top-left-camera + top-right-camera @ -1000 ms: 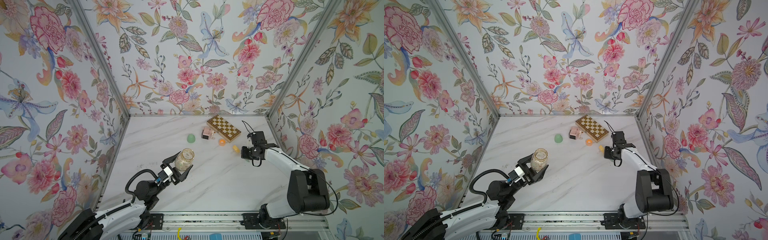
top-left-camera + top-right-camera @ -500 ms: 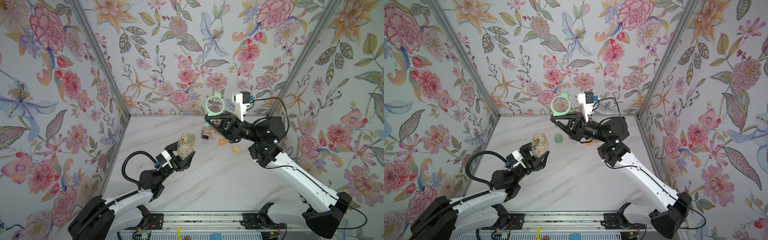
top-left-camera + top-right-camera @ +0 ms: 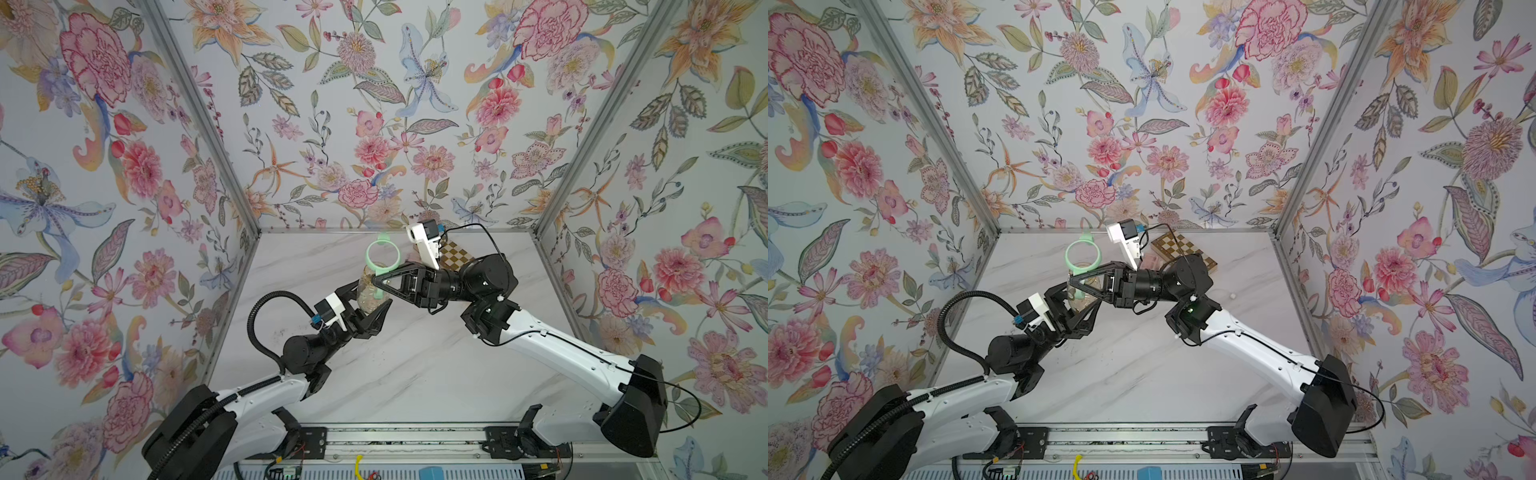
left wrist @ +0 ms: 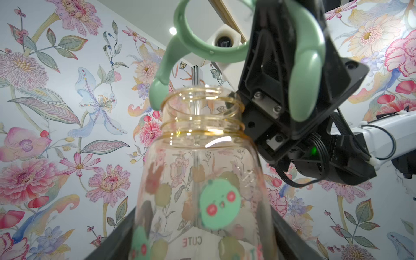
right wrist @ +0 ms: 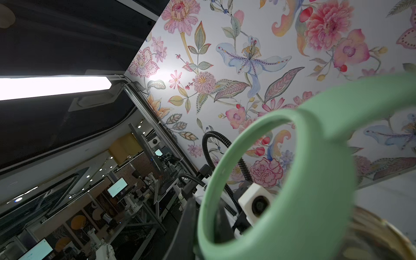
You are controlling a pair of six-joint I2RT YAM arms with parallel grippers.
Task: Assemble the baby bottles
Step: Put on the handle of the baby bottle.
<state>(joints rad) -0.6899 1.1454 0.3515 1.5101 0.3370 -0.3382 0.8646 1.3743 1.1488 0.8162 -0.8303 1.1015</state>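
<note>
**Item 1:** bottle, clear w/ prints, mouth bare.
Loc: lifted off counter, centre-far. Body clamped in left pincer. Long axis approx. upright, neck up.

**Item 2:** mint collar, two handles.
Loc: right pincer pinched tight on one handle. Ring hangs just above bottle mouth, slightly to far side, tilted, not yet over threads. Other handle's tip sits just beside neck.

**Key rel.:** ring lies up and far of neck. Prob. needs levelling, then lowering along bottle axis. Right arm carries it.
</note>
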